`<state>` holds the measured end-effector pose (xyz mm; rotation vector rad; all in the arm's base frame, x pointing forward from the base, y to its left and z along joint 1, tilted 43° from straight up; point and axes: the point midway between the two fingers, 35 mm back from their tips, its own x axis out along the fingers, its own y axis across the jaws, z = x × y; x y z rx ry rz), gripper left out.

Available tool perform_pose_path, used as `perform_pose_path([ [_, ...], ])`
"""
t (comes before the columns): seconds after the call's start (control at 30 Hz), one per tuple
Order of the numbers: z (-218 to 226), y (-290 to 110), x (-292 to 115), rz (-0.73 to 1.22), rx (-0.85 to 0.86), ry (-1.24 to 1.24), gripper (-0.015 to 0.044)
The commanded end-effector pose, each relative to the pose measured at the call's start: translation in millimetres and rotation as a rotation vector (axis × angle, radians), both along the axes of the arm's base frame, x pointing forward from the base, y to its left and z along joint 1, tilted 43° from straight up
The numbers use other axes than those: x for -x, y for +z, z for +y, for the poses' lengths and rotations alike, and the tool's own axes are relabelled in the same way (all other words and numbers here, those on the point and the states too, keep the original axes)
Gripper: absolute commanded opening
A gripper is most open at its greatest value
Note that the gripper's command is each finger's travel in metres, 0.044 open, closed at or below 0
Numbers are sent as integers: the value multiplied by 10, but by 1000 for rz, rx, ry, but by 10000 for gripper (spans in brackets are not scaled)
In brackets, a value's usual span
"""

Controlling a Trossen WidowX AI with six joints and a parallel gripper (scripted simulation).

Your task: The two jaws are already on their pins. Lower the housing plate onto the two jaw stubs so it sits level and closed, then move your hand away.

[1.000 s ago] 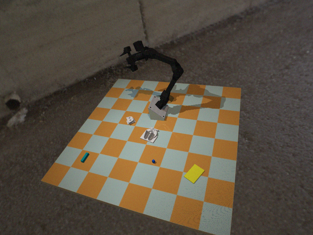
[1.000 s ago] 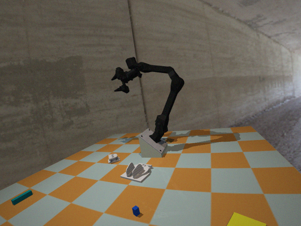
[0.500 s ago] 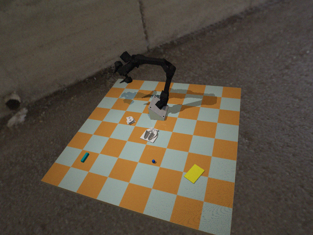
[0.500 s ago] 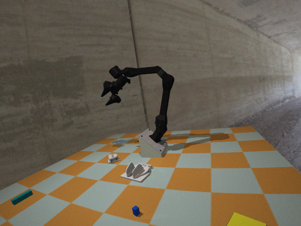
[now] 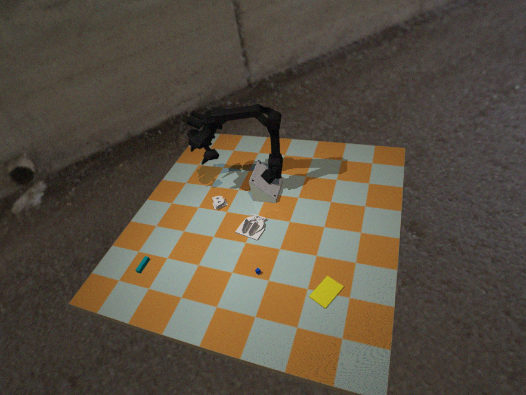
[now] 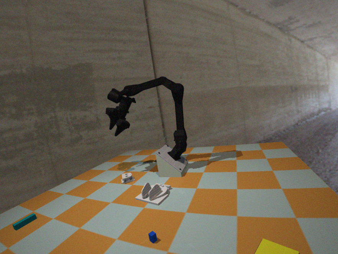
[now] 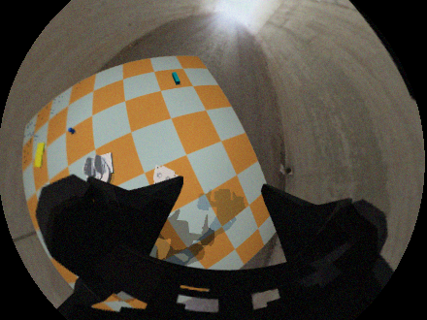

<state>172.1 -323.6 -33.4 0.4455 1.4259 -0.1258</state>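
Observation:
The housing plate (image 5: 219,201) (image 6: 127,177) (image 7: 164,174) is a small white part with dark holes, resting on the checkered top left of the arm's base. The white base plate (image 5: 241,232) (image 6: 139,197) (image 7: 110,160) lies flat nearer the top camera. Two ribbed grey-white jaws (image 5: 256,228) (image 6: 155,192) stand side by side on it, with rounded white parts behind them. The jaw stubs and pins are too small to make out. My gripper (image 5: 197,155) (image 6: 112,132) (image 7: 224,185) is open and empty, pointing down high above the top, behind and left of the housing plate in the top view.
The arm's wedge-shaped base (image 5: 264,187) (image 6: 169,167) stands behind the base plate. A teal bar (image 5: 142,264) (image 6: 24,221) (image 7: 176,78) lies front left, a small blue block (image 5: 257,270) (image 6: 152,236) (image 7: 71,130) in front, and a yellow tile (image 5: 326,291) (image 6: 275,247) (image 7: 39,154) front right.

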Motion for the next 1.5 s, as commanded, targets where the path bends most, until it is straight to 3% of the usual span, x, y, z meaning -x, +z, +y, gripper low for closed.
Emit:
perform_pose_path([
  [0.0, 279, -204, -116, 50, -120, -43, 440],
  [0.7, 1459, -815, -282, 422, -506, -214, 440],
  [1.47, 1760, -1107, -204, 435, -516, -218, 440],
])
